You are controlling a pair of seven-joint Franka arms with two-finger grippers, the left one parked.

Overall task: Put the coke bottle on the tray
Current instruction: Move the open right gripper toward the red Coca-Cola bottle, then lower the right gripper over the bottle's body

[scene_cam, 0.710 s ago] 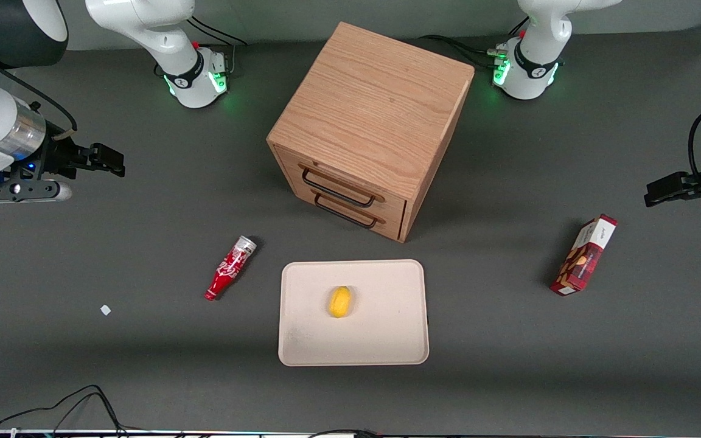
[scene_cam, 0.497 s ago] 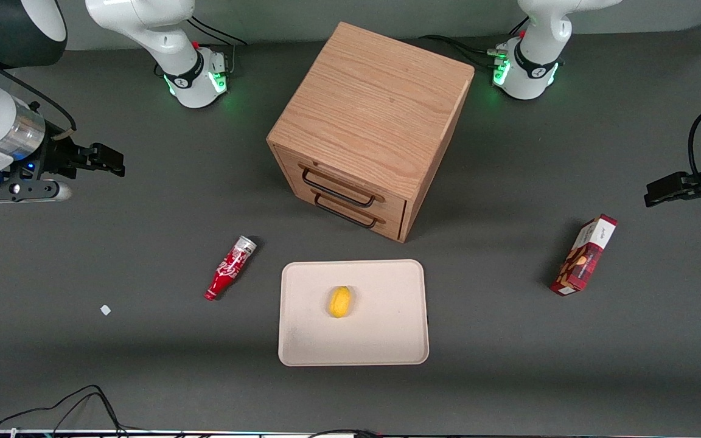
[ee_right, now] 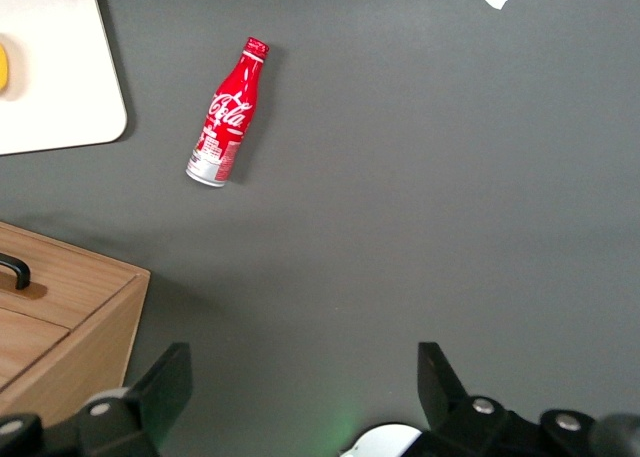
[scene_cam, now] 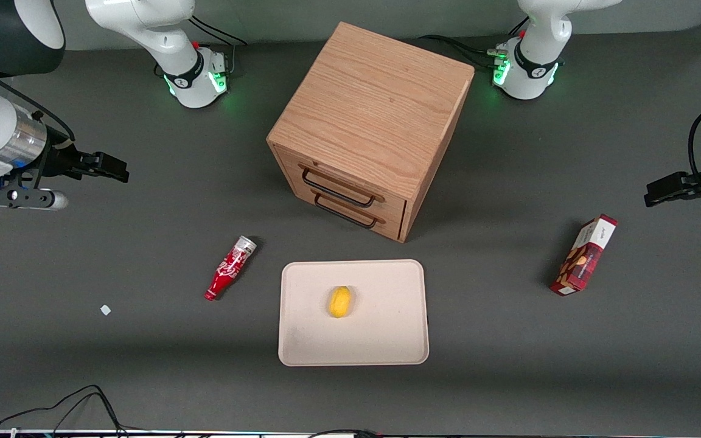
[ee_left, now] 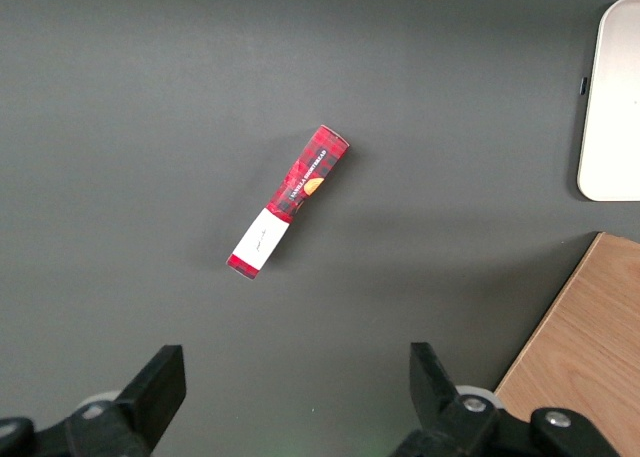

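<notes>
Gripper (scene_cam: 120, 171) hangs high toward the working arm's end of the bench, fingers spread wide, nothing in them, well apart from the bottle (scene_cam: 230, 268). Bottle lies on its side on the bare bench just beside the tray (scene_cam: 387, 340), not touching it, cap pointing toward the bench's front edge, silver base toward the cabinet (scene_cam: 370, 128). Tray sits near the middle of the front edge and already holds a lemon (scene_cam: 339, 301) at its centre. Step in hand looks like the reach, task barely begun. To do it well: come down over the bottle's wider body, not the thin neck, and turn the wrist so the fingers (ee_right: 160, 387) close across the slanted long axis, since a round bottle likely rolls if nudged. For the drop, pick bare tray clear of the lemon. Paper scrap (scene_cam: 105, 309) is out of the way.
</notes>
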